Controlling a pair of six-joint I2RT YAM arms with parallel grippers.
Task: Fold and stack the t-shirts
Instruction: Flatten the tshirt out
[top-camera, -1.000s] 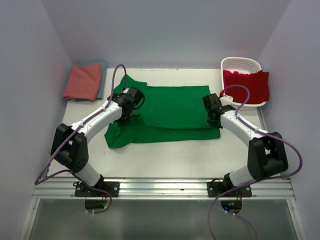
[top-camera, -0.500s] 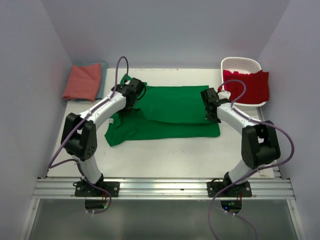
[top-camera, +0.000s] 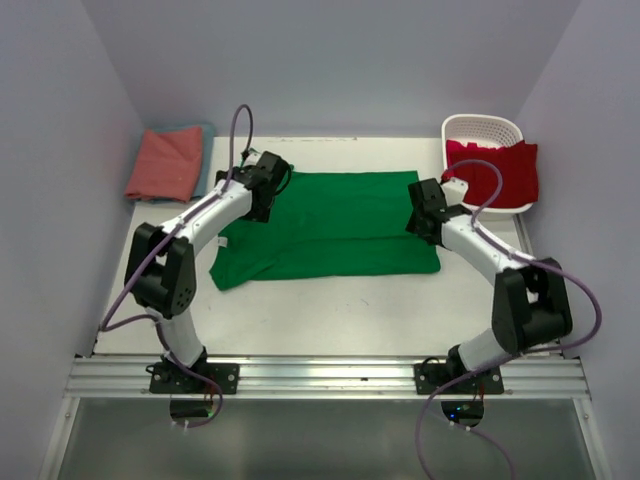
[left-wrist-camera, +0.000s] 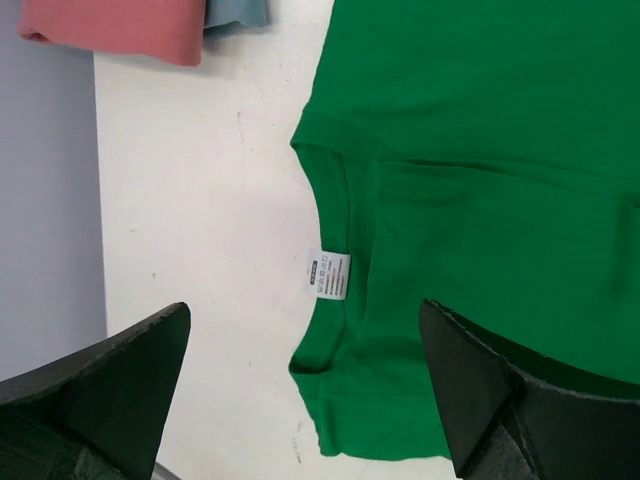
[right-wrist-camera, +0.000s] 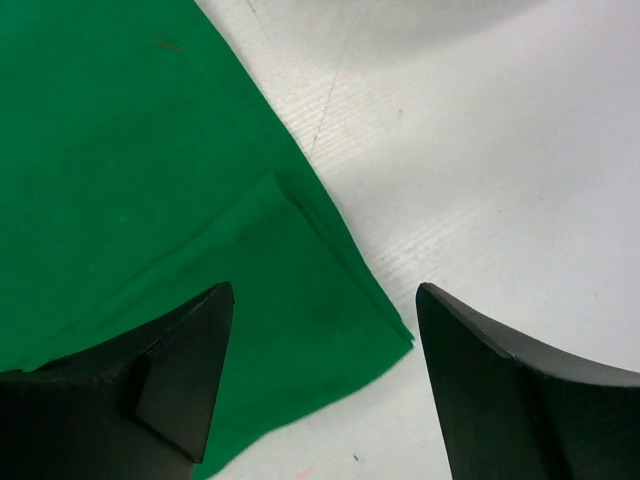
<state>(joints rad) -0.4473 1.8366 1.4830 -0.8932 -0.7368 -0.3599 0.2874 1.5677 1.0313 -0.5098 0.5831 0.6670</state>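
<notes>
Top view: the green t-shirt (top-camera: 340, 225) is laid folded on the surface (top-camera: 330, 300). Left wrist: the left end effector (left-wrist-camera: 305, 320) is held apart over its collar (left-wrist-camera: 335, 195). Right wrist: the right end effector (right-wrist-camera: 325, 295) is held apart over its corner (right-wrist-camera: 395, 335).

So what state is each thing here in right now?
green t-shirt: flat on the table, partly folded, not held.
basket: upright, at the far right.
red t-shirt: unfolded, draped over the basket rim.
salmon-pink t-shirt: folded, top of the left pile.
teal-blue t-shirt: beneath it, only an edge shows.
left gripper: open, empty, over green collar.
right gripper: open, empty, over green corner.
</notes>
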